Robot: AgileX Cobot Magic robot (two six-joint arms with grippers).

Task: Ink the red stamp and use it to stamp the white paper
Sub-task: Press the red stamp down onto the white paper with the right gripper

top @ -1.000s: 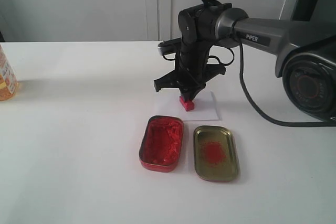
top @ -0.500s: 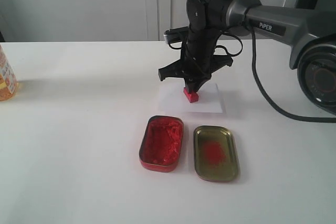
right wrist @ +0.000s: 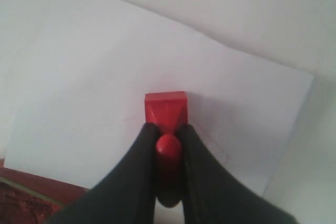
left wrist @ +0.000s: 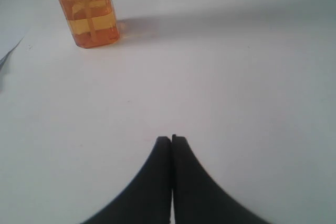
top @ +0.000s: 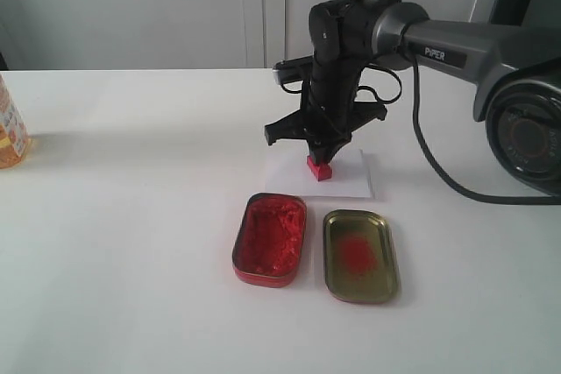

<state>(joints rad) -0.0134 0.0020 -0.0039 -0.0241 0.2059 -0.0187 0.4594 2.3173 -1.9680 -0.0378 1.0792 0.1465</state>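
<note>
My right gripper (top: 321, 160) (right wrist: 167, 129) is shut on the knob of the red stamp (top: 319, 169) (right wrist: 166, 109). The stamp's square base sits against the white paper (top: 349, 179) (right wrist: 94, 87), near the paper's middle. A faint red outline shows on the paper beside the stamp in the right wrist view. The left gripper (left wrist: 171, 139) is shut on nothing above bare tabletop, away from the paper.
A red tin of ink paste (top: 269, 238) and a gold lid with a red smear (top: 359, 254) lie side by side just in front of the paper. An orange bottle (top: 10, 129) (left wrist: 86, 6) stands at the far left.
The right gripper, still holding the stamp, rose and shifted back with the paper moving along with it, then came partway down again, the paper still with it. The left arm has not moved.
</note>
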